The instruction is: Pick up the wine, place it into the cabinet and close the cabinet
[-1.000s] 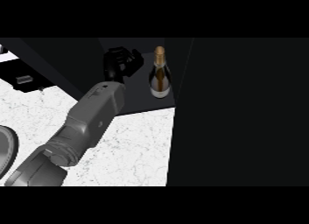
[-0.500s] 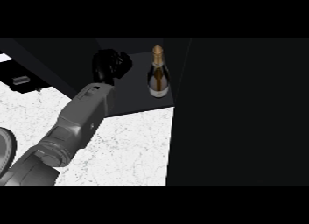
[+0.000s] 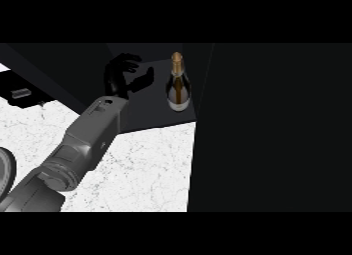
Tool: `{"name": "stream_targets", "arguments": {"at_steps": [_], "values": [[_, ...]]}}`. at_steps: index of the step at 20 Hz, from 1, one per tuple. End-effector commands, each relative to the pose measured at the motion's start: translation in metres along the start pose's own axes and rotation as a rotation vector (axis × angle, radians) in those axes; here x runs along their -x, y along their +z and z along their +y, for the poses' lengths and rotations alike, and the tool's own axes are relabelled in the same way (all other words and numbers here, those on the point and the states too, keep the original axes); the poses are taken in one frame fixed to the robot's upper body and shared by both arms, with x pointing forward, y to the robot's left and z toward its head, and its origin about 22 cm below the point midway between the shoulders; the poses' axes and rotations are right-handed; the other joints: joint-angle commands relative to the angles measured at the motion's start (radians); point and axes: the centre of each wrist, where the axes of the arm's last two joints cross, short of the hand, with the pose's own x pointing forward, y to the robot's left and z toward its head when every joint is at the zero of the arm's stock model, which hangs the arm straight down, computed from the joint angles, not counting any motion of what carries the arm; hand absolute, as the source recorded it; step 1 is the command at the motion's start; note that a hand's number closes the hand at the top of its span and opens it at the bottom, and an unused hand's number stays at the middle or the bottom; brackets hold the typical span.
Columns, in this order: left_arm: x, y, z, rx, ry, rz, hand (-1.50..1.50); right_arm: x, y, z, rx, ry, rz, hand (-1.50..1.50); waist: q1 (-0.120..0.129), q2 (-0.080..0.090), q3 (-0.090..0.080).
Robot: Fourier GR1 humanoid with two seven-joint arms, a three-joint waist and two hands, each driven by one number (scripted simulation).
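Nearest to me, my grey forearm [image 3: 83,144] came in from the lower left over the white marbled worktop [image 3: 145,169], with the rim of a grey round dish [image 3: 0,172] at the left edge, well left of the wine bottle. Only one arm showed, and by its place I took it for the left; the right hand was nowhere in view.

Further up, the left hand [image 3: 123,74] sat over the dark cabinet floor [image 3: 145,117], its fingers lightly curled with the thumb spread, holding nothing.

The wine bottle [image 3: 178,82] was inside the cabinet already, just to the right of that hand and apart from it. Its long axis ran away from me, foil neck pointing far and base toward me; whether it stood or lay I could not tell from above. Right of the bottle a broad black panel [image 3: 277,124] filled the view, which I judged to be the cabinet door or wall.

With the bottle placed, I judged that closing the door remained.
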Motion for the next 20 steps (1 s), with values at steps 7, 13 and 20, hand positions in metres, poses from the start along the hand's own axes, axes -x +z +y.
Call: {"name": "stream_targets", "arguments": {"at_steps": [7, 13, 20], "values": [[0.020, -0.005, 0.021, 0.007, -0.016, 0.049, -1.50, -0.002, 0.002, 0.001, -0.022, -0.007, -0.017, -1.50, 0.012, 0.007, -0.003], [0.014, -0.014, 0.028, 0.037, -0.026, -0.043, -1.50, -0.001, -0.001, 0.004, -0.032, -0.006, -0.029, -1.50, 0.034, 0.002, -0.003], [-0.005, -0.022, 0.025, 0.266, 0.108, -0.137, -1.50, 0.002, -0.003, 0.001, 0.007, -0.011, 0.005, -1.50, 0.069, -0.018, -0.003]]}}
